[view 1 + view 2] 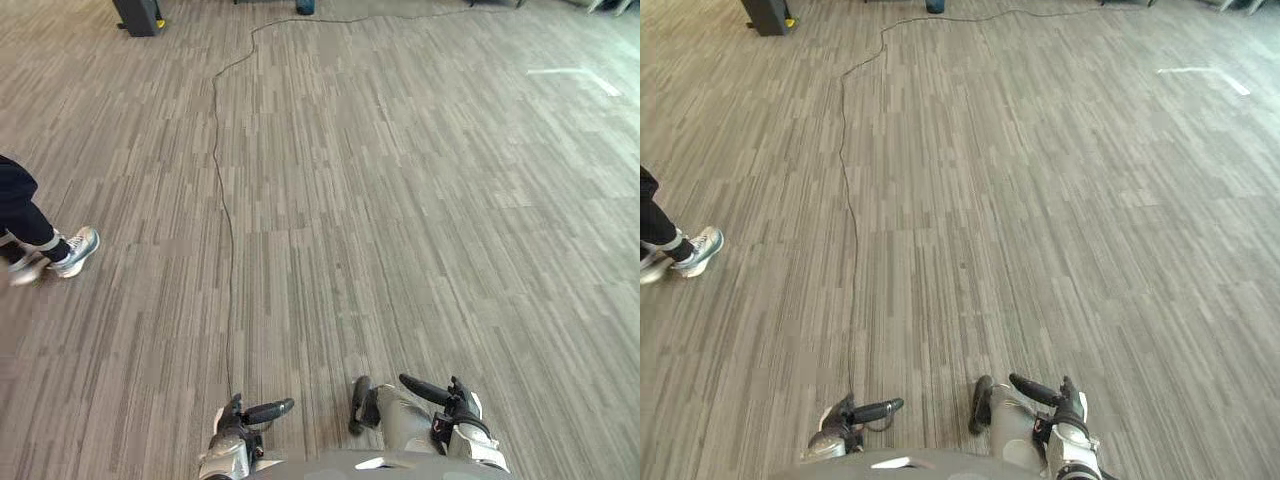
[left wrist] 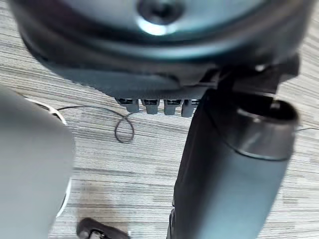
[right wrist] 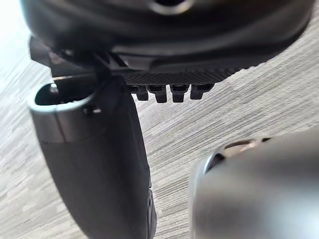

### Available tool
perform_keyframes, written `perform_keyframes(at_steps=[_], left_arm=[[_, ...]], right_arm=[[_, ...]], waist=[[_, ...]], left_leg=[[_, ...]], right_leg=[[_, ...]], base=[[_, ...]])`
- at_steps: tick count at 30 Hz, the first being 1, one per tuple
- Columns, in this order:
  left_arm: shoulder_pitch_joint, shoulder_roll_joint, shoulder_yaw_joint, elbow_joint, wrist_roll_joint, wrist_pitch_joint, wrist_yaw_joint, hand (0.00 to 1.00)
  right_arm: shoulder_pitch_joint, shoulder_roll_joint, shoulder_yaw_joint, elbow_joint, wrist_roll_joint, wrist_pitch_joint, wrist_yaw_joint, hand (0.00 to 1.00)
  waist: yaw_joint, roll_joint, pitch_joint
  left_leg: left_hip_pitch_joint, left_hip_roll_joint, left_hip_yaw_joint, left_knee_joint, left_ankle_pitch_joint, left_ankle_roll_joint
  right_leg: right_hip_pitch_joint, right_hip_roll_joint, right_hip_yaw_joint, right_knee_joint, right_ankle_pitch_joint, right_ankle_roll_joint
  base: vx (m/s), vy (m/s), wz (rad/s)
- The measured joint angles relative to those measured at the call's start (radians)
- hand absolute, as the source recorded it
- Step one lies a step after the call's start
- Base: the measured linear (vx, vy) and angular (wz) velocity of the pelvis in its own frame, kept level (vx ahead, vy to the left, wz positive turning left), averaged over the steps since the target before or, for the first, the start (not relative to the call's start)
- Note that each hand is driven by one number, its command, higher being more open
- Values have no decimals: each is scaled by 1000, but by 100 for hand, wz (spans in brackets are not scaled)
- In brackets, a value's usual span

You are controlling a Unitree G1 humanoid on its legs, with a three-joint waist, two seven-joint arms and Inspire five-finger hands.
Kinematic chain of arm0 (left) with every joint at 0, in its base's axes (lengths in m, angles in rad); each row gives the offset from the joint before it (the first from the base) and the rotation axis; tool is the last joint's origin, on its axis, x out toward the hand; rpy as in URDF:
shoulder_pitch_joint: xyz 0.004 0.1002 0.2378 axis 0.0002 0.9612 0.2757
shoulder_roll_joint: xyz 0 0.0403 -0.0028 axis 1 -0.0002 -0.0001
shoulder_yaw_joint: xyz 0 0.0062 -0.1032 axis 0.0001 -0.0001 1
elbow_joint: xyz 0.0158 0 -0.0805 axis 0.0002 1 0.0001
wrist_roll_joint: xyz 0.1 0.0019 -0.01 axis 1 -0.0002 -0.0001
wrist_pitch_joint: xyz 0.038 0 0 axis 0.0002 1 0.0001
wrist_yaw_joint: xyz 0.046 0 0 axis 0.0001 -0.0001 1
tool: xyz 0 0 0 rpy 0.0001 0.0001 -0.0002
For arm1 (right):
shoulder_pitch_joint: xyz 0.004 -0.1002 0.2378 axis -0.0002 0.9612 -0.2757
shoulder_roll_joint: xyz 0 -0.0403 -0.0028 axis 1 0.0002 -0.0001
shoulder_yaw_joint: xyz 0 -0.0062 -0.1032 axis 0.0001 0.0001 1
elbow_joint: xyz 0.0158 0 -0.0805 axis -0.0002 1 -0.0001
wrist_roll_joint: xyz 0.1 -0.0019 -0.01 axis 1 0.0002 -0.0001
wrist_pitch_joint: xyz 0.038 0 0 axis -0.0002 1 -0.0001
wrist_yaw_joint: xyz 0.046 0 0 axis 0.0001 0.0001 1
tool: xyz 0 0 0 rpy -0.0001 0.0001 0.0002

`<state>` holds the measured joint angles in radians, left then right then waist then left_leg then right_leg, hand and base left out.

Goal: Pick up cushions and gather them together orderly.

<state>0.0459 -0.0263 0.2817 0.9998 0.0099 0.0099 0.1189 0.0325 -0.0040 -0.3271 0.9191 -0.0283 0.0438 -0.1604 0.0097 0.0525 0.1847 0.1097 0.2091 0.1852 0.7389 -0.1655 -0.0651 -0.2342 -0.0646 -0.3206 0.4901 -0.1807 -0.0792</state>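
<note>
Left hand [image 1: 252, 413], right hand [image 1: 447, 400], plank floor [image 1: 400, 200]

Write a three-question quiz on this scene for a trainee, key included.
1. True or false: the left hand and the right hand each grip a cushion.
2. Multiple choice: what shows at the left edge of the floor? A) a person's shoe; B) a wicker basket; C) a stack of cushions.
3. Fill in: the white tape mark lies far ahead, on the robot's ____ side.

Key: 1 false, both hands are open and hold nothing; 2 A; 3 right.
</note>
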Motion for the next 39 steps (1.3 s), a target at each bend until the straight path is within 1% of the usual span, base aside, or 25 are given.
perform_keyframes(at_steps=[1, 2, 4, 7, 8, 9, 10, 11, 12, 15, 17, 19, 20, 21, 24, 25, 28, 29, 30, 31, 33, 34, 35, 36, 39], left_arm=[[6, -4, 15, -8, 0, -1, 1, 100], [10, -12, 24, -38, 0, -2, 2, 100], [10, -2, 19, -74, -1, -3, 0, 100], [10, 1, 19, -118, -2, -12, 0, 100], [10, 2, 19, -130, -3, -17, -1, 100], [8, 0, 19, -135, -5, -24, -2, 100], [9, -1, 19, -136, -12, -26, -1, 100], [11, -1, 21, -134, -24, -29, 1, 100], [7, 11, 21, -128, -40, -31, 5, 100], [5, 33, 22, -124, -46, -28, 5, 100], [10, 41, 21, -123, -47, -21, 8, 100], [16, 43, 8, -110, -44, -22, 10, 100], [9, 44, -1, -104, -43, -22, 12, 100], [-4, 45, -11, -81, -38, -20, 13, 100], [-13, 57, -44, -55, -39, -15, 17, 100], [-17, 58, -57, -51, -39, -11, 17, 100], [-33, 61, -96, -22, -36, -7, 14, 100], [-26, 69, -119, -8, -30, -8, 6, 100], [-32, 60, -119, 12, -17, -8, 5, 100], [-35, 40, -108, 16, -5, -8, 2, 100], [-45, 26, -107, 16, 4, -7, 1, 100], [-49, 14, -104, 14, 4, -6, 0, 100], [-51, 5, -94, 0, 4, -6, 0, 100], [-50, 1, -79, -12, 4, -7, -3, 100], [-40, -2, -61, -65, 2, -11, -8, 100]], right_arm=[[2, -3, 4, 1, -9, 1, -1, 100], [1, -3, 9, 2, -9, 0, -5, 100], [1, 5, 38, 14, -9, 2, -8, 100], [-3, 20, 56, 17, -7, 7, -14, 100], [-4, 23, 65, 18, -4, 11, -17, 100], [-2, 29, 62, 18, 5, 13, -20, 100], [1, 33, 62, 18, 13, 14, -24, 100], [5, 33, 64, 19, 13, 14, -27, 100], [11, 38, 78, 25, 14, 16, -28, 100], [11, 69, 120, 21, 13, 20, -21, 100], [11, 72, 131, 29, 12, 19, -14, 100], [12, 69, 131, 8, 11, 6, -13, 100], [13, 69, 131, 4, 11, 1, -13, 100], [15, 68, 124, -16, 9, 1, -10, 100], [18, 69, 121, -68, 7, -19, -9, 100], [19, 69, 118, -87, 7, -26, -9, 100], [13, 66, 87, -96, 1, -27, -9, 100], [12, 54, 69, -69, -13, -21, -9, 100], [3, 28, 63, -46, -8, -18, 0, 100], [-15, 9, 50, -36, -15, -12, -3, 100], [-18, 8, 1, -36, -12, -11, -5, 100], [-19, 7, -13, -38, -10, -2, -5, 100], [-14, 6, -6, -31, -11, 0, -8, 100], [-9, 14, 2, -27, -11, 2, -9, 100], [3, 15, 37, -17, -11, 4, -12, 100]], waist=[[3, 6, 2], [14, 17, 11], [25, -5, 16], [41, -24, 22], [46, -30, 25], [49, -43, 32], [52, -49, 34], [61, -50, 33], [71, -66, 23], [69, -101, 0], [73, -123, -13], [81, -127, -18], [71, -120, -12], [65, -116, -1], [41, -111, 12], [35, -112, 15], [20, -106, 24], [11, -110, 24], [7, -81, 25], [6, -59, 25], [-19, -49, 29], [-26, -29, 41], [-25, -10, 48], [-20, -9, 48], [-14, -23, 55]], left_leg=[[-55, 26, -14, 141, 41, -4], [-141, 69, -6, 338, 23, 1], [-243, 75, 11, 413, -20, 3], [-378, 65, 35, 293, -68, 13], [-417, 51, 51, 168, -82, 14], [-446, -4, 49, -72, -71, 12], [-447, -32, 45, -202, -39, 5], [-442, -50, 30, -282, 66, 11], [-419, -73, 45, -267, 78, 31], [-405, -49, 84, -157, -33, 70], [-370, -53, 99, -94, -62, 98], [-247, -62, 173, -149, -108, 109], [-209, -66, 182, -177, -133, 108], [-132, -69, 196, -224, -180, 92], [30, -61, 236, -336, -220, 50], [87, -49, 268, -373, -229, 29], [175, -38, 315, -446, -229, -3], [257, -66, 323, -512, -217, -23], [300, -44, 317, -534, -206, -37], [295, -27, 306, -514, -159, -64], [264, -13, 260, -445, -67, -68], [221, 35, 205, -289, -7, -65], [115, 88, 108, -4, 60, -68], [48, 112, 81, 161, 59, -68], [-133, 133, 71, 415, 10, -65]], right_leg=[[49, 17, 3, -35, -11, 0], [146, 52, 28, -94, -32, -1], [254, 60, 64, -159, -56, 5], [357, 59, 122, -237, -77, 27], [391, 46, 154, -261, -89, 46], [440, 8, 197, -278, -117, 68], [460, -14, 223, -278, -139, 87], [476, -31, 262, -276, -164, 101], [490, -57, 309, -276, -174, 106], [459, -44, 443, -210, -96, 69], [453, -65, 497, -117, -55, 104], [279, -82, 523, 247, 62, 250], [212, -84, 510, 378, 85, 297], [96, -88, 455, 577, 54, 264], [-64, -89, 257, 659, -40, 144], [-134, -94, 163, 604, -70, 119], [-212, -104, 21, 365, -71, 109], [-212, -79, -7, 155, 42, 57], [-202, -51, -9, 187, 41, -40], [-202, -37, -20, 198, 1, -61], [-187, -30, -19, 208, -49, -62], [-129, 1, -24, 167, -71, -59], [-39, 54, -16, 96, -80, -58], [16, 81, -6, 58, -85, -58], [168, 125, 37, -39, -108, -58]], base=[[602, -127, -20], [551, -63, -40], [572, -19, -52], [486, 56, -63], [649, 220, -78], [672, 269, -103], [599, 315, -107], [487, 266, -103], [728, 364, -89], [574, 271, -63], [552, 272, -82], [454, 231, -116], [479, 218, -95], [370, 127, -74], [396, -7, -68], [475, -107, -48], [548, -120, -40], [483, -102, -33], [662, -155, -52], [673, -236, -35], [609, -257, -13], [546, -235, -20], [643, -254, -33], [518, -193, -37], [486, -123, -42]])
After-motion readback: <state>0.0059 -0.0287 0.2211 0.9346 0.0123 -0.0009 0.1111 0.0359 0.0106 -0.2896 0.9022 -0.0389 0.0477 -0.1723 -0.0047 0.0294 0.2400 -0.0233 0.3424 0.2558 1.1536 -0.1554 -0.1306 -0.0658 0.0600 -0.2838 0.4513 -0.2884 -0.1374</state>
